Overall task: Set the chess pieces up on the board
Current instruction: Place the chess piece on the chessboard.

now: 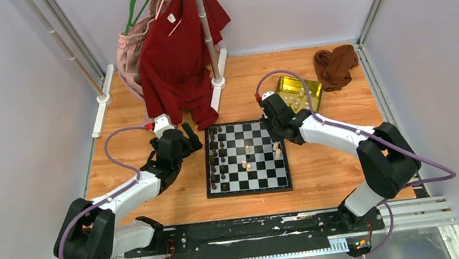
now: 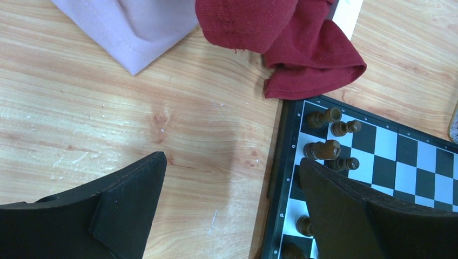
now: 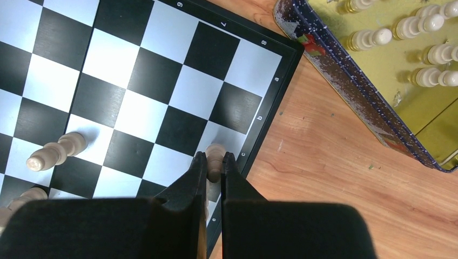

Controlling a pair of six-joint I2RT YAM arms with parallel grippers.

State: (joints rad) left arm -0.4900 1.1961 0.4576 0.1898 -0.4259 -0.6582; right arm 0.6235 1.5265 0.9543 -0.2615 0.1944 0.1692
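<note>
Spreading across most of the top view, the pale wooden bench (image 1: pixel 327 177) carries everything else. At its far side a red shirt (image 1: pixel 179 49) hangs on a pole with a pink garment (image 1: pixel 133 52) just to its left, and a crumpled brown cloth (image 1: pixel 335 65) lies in the far right corner. The board (image 1: pixel 266 177), black and white checks inside a thin black border, lies flat at the middle of the bench between the two arms. Just beyond the board's far right corner sits an open gold tin (image 1: pixel 288 85), which holds several cream pieces (image 3: pixel 370 38). The left end effector (image 2: pixel 231 164) hangs over bare wood just left of the board, its fingers spread wide apart with nothing between them; in the wrist view its right finger overlaps the board's left border. The right end effector (image 3: pixel 214 157) is over the board's right edge, its fingers drawn close and clamped on a cream piece (image 3: pixel 216 148) above a white square beside the border; whether that piece touches the square cannot be told. Dark pieces (image 2: pixel 322 149) stand in the board's two left columns. Two more light pieces (image 3: pixel 56 151) stand on squares along the board's right edge, near the right arm, and a few others are scattered toward the board's middle.
</note>
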